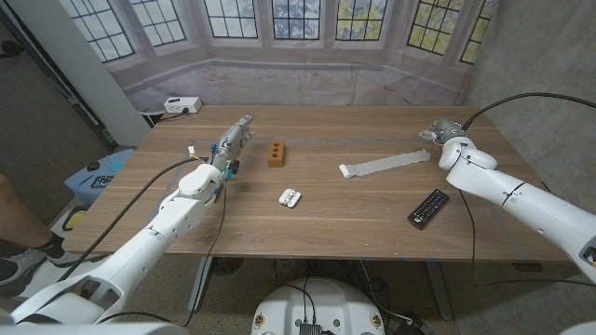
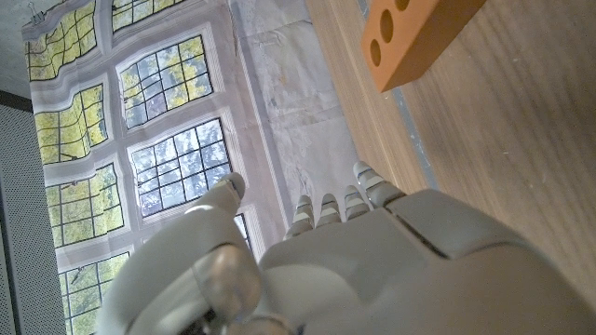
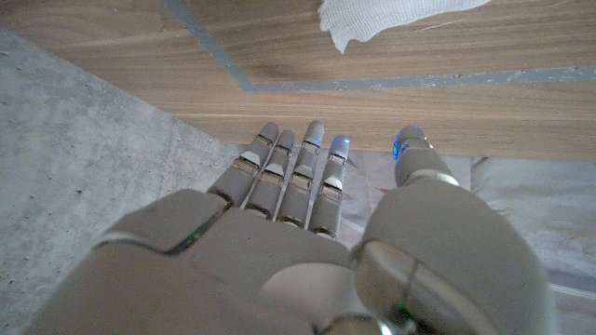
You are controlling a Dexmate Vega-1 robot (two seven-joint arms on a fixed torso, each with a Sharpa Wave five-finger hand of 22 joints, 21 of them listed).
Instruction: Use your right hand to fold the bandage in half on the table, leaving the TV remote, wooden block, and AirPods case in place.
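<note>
Right hand point(image 1: 440, 130) sits empty, fingers apart, just past the bandage's point(image 1: 384, 165) far end. Bandage lies flat, unfolded on the worktop point(image 1: 354, 223), between wooden block point(image 1: 276, 154) and TV remote point(image 1: 428, 207).

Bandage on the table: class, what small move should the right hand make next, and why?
Probably lower the right hand onto the near end of the bandage. The strip lies flat and unfolded, and the hand hovers open just beyond that end, holding nothing.
</note>
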